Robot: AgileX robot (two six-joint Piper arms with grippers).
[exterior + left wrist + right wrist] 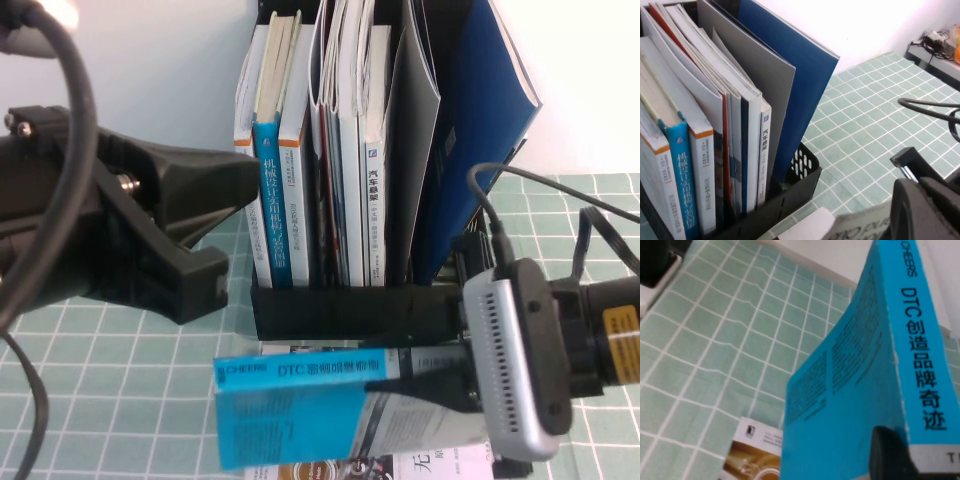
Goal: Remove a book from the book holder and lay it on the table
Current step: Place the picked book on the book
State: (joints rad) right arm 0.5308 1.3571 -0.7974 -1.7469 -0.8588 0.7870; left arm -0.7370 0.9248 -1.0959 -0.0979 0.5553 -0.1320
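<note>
Trouble, reading from my left side across, starts with my left gripper point(215, 235): it hangs raised beside the book holder point(345, 310), level with the standing spines, and I cannot tell whether its fingers are parted. If that arm drifts inward it could nudge the upright volumes and tip them.

Next comes the book point(300, 405), the cyan one. It is out of the holder, held in the air just in front of the low black wall, spine up and roughly level, above the table point(110, 390). Under it lies a white book point(755, 460), so I judge that lowering straight down would set the cyan volume on that cover, not on the cloth.

On the right, my right gripper point(455, 385) is clamped on one end of the book, with the rest sticking out unsupported. Such an end grip looks risky to me: the weight could twist the book loose, or it could clip the holder's front.
</note>
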